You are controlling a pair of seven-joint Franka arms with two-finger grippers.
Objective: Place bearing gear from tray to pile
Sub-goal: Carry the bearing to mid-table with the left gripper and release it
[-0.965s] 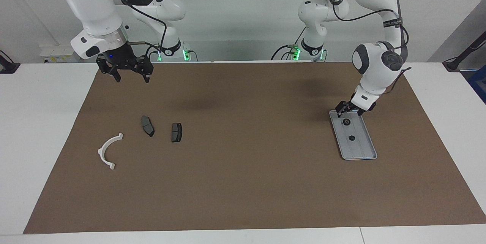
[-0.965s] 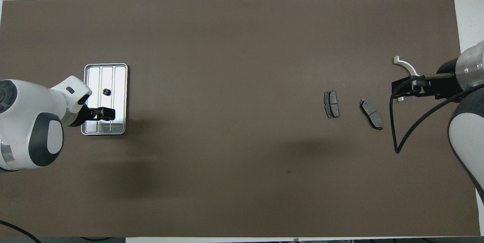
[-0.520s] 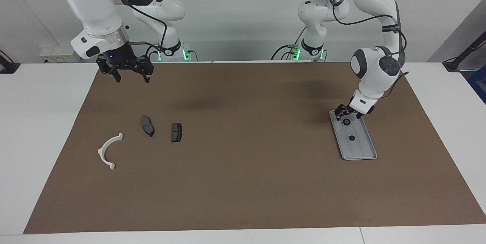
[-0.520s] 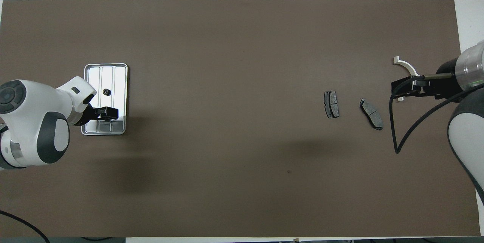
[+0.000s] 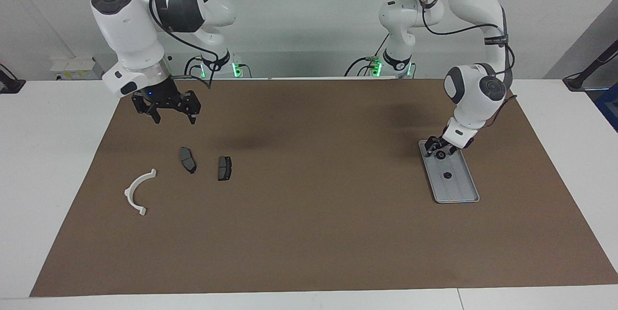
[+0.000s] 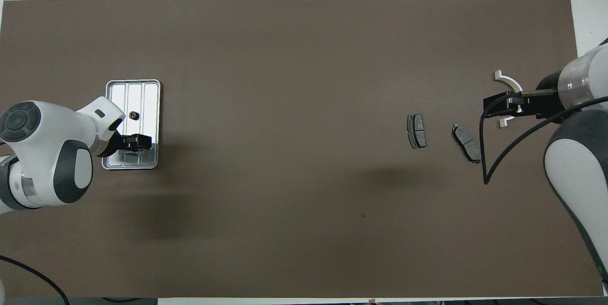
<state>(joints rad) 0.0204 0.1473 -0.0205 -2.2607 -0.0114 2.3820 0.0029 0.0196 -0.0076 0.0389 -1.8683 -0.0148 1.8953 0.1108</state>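
A: Hovering low, the left gripper point(image 5: 439, 149) sits right down over the tray point(image 5: 462, 193) at the left arm's end of the table, its tips either side of a small dark bearing gear point(image 5: 441, 155) at the tray end nearer the robots. Whether they've pinched it yet, I can't tell.

B: And a second gear point(image 5: 447, 175) lies mid-tray, untouched. The right gripper point(image 5: 173, 116)?

A: Up in the air near the pile, fingers spread wide, carrying nothing. It's moving down.

B: What could spoil this?

A: My guess: that gear is tiny and round on ridged, shiny metal. An off-centre squeeze could roll it along a groove or flick it out. A light tray might also skid on the brown mat point(image 5: 309, 232) if a fingertip catches the raised rim.

B: Describe the pile.

A: A white curved half-ring bracket point(image 5: 136, 192), plastic-looking, and two flat dark plates point(image 5: 187, 160) point(image 5: 224, 168), matte, lying apart, not stacked. The bracket is nearest the right arm's end of the table.
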